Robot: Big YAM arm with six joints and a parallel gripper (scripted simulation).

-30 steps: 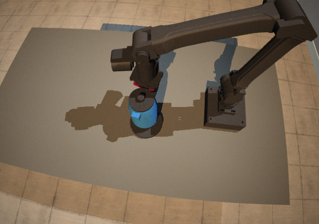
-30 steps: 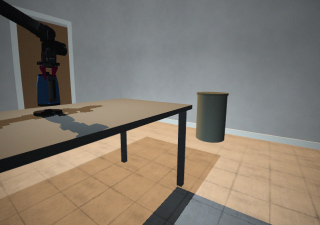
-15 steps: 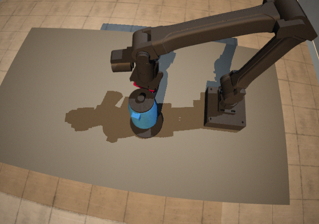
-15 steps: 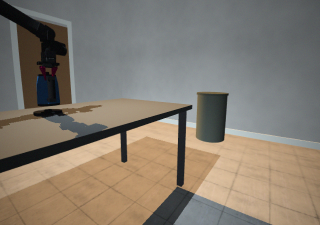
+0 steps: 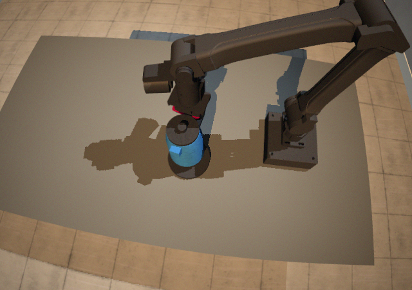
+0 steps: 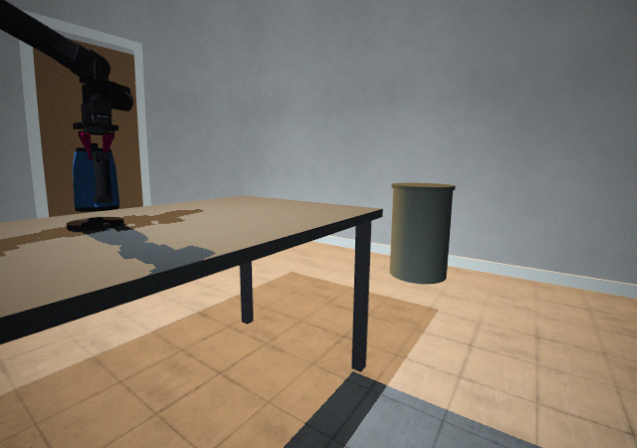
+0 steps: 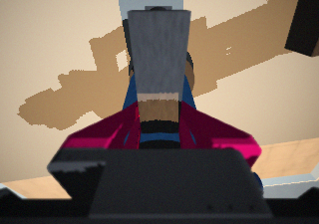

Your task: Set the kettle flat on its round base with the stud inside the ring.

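Observation:
The blue kettle (image 5: 186,151) (image 6: 82,180) (image 7: 159,55) has a dark lid and a dark upright handle bar (image 6: 102,178). It hangs upright, a little above the dark round base (image 5: 190,173) (image 6: 95,223). The base lies flat on the table (image 5: 83,96) (image 6: 257,222), almost straight under the kettle. My gripper (image 5: 185,113) (image 6: 97,148) (image 7: 159,105) comes down from above, and its red fingers are shut on the top of the handle bar. The kettle hides the base's stud.
The arm's mounting plate (image 5: 289,150) stands on the table to the right of the kettle. A grey-green bin (image 6: 421,232) stands on the floor beyond the table. The table's near edge shows in the exterior view.

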